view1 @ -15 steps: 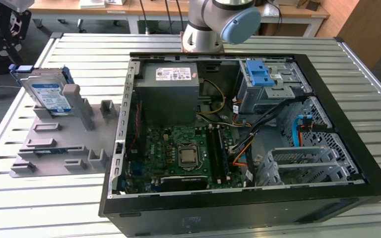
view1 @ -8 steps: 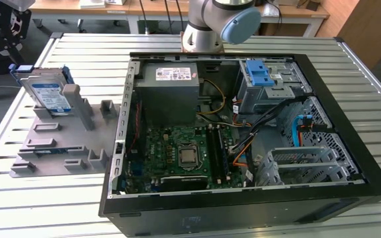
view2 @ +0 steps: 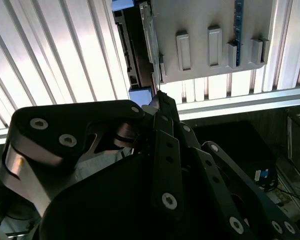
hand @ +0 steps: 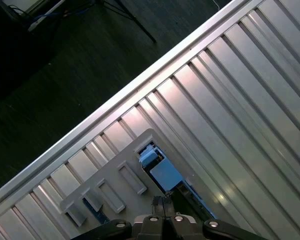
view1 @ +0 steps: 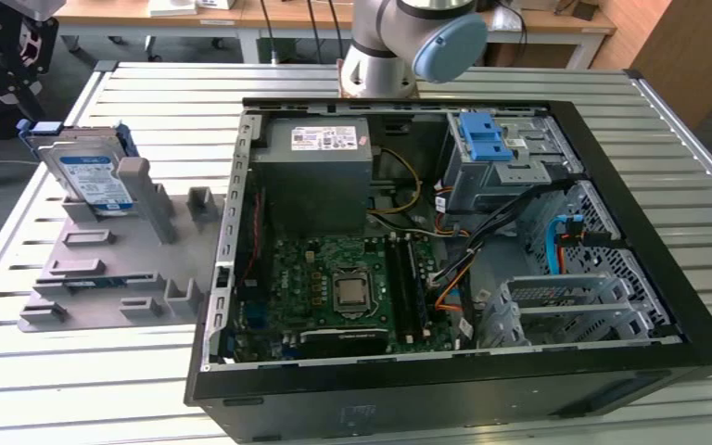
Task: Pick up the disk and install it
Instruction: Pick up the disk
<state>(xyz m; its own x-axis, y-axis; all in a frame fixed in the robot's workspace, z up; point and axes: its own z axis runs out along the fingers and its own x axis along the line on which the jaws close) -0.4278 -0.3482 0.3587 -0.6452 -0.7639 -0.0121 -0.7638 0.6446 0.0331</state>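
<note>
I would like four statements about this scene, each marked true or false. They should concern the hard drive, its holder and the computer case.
1. The silver rectangular hard drive, framed by a blue plastic bracket, stands upright in the grey plastic holder. True.
2. The black metal computer case lies open and shows a green motherboard. True.
3. The hard drive is already installed inside the case. False: it is in the holder, outside the case, on the exterior view's left.
4. The holder rests on a wooden tabletop. False: it rests on a slatted metal table.
</note>
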